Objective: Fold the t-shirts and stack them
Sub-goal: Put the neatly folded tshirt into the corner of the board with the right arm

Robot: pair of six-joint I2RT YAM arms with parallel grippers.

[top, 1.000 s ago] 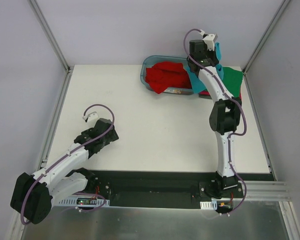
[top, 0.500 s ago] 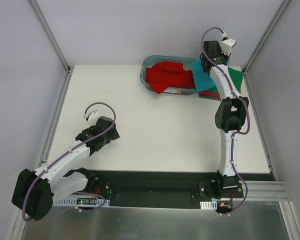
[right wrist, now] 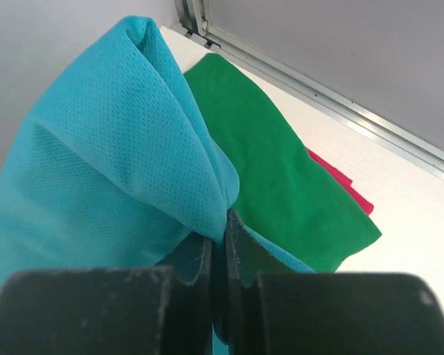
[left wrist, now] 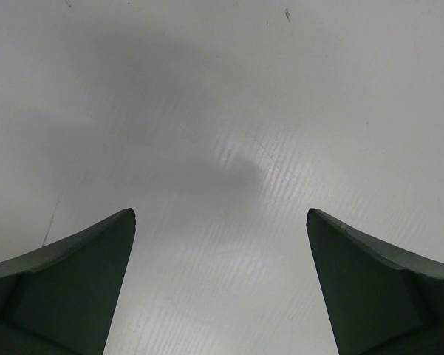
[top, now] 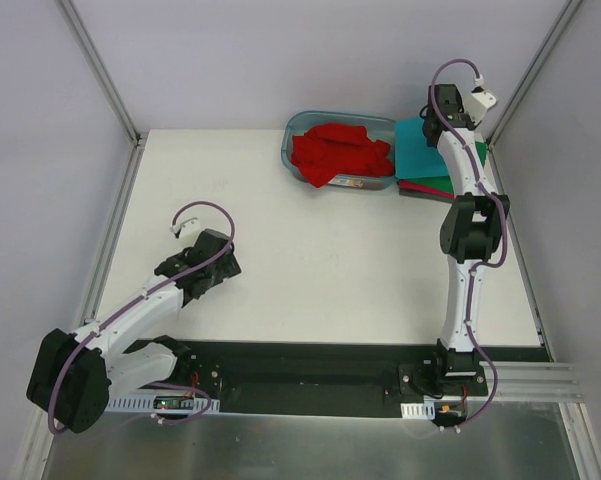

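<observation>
Far right, right end effector (right wrist: 220,222) pinches one teal shirt (right wrist: 111,148); left end effector (left wrist: 222,213) spread.

Top external view: high above the near edge, looking down over the whole table (top: 310,250). Wrist views: close-up, left on its bare surface, right on the teal-blue t-shirt (right wrist: 111,148), shared overhead.

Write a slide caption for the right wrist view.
Right pincer shut on teal-blue t-shirt, over green t-shirt and magenta t-shirt.
</observation>
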